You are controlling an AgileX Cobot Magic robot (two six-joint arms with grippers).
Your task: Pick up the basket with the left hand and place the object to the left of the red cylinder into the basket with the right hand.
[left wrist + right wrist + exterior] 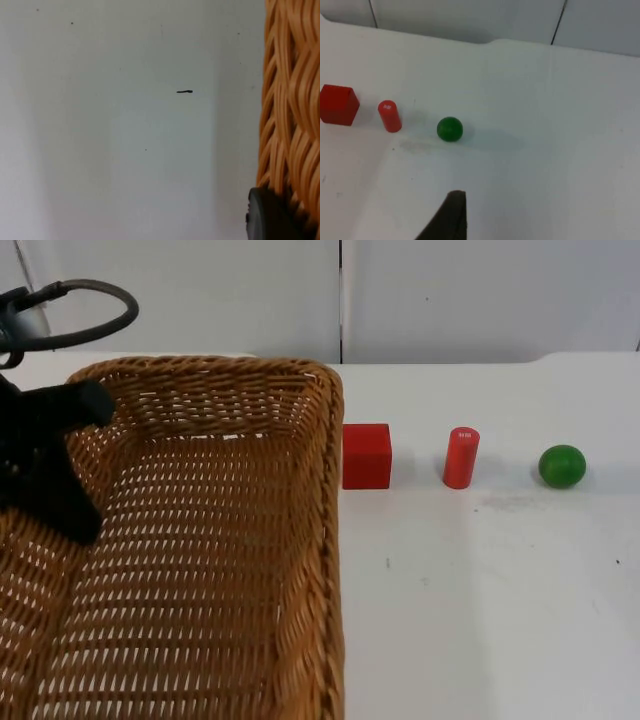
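Note:
A large woven wicker basket (300,540) hangs above the table on the left, close to the top camera. My left gripper (55,475) is shut on its left wall, and the wicker rim (292,110) runs past that gripper's black fingertip (270,217). A red cube (366,455) stands just right of the basket. To the cube's right is an upright red cylinder (461,457), then a green ball (562,466). My right gripper (452,220) hovers back from this row, with the cube (338,104), cylinder (390,116) and ball (450,129) ahead of it.
The white table (480,620) stretches in front of the three objects. A grey partition wall (450,290) closes the far edge. A small dark mark (184,91) lies on the table beside the basket.

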